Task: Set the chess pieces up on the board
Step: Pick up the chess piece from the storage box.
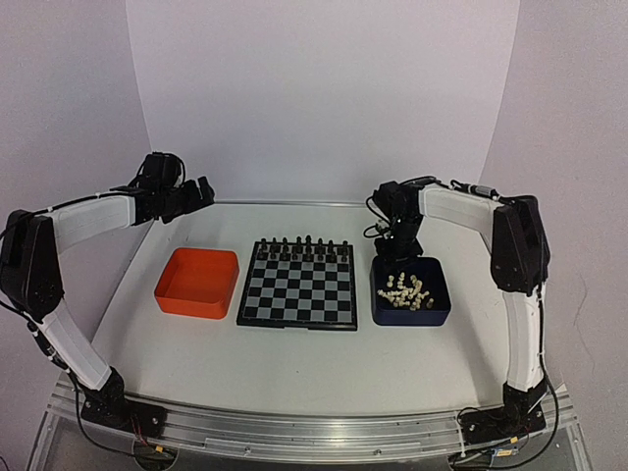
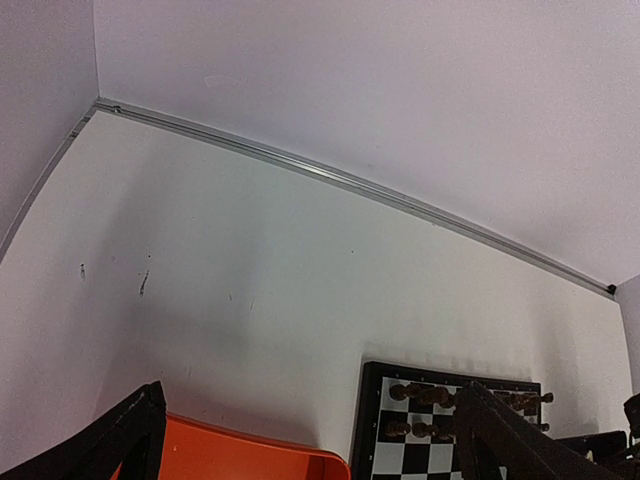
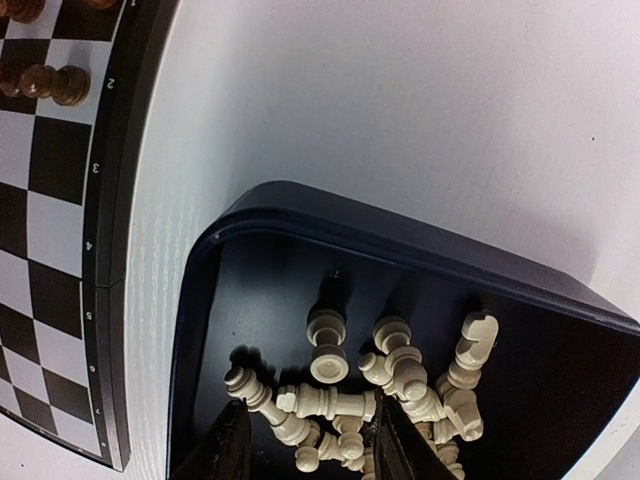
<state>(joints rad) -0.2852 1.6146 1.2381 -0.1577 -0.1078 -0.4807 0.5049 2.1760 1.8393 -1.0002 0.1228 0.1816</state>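
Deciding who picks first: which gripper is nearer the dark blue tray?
Right. The right gripper hangs above the blue tray's far end; the left gripper is beyond the orange tray, across the board.

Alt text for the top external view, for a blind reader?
A black-and-silver checkered chessboard, dark pieces on its far rows only, sits between an orange square tray and a dark blue square tray holding a heap of cream-white plastic chess pieces. The right hand hangs over the blue tray's far edge; the left hand hovers beyond the orange tray.
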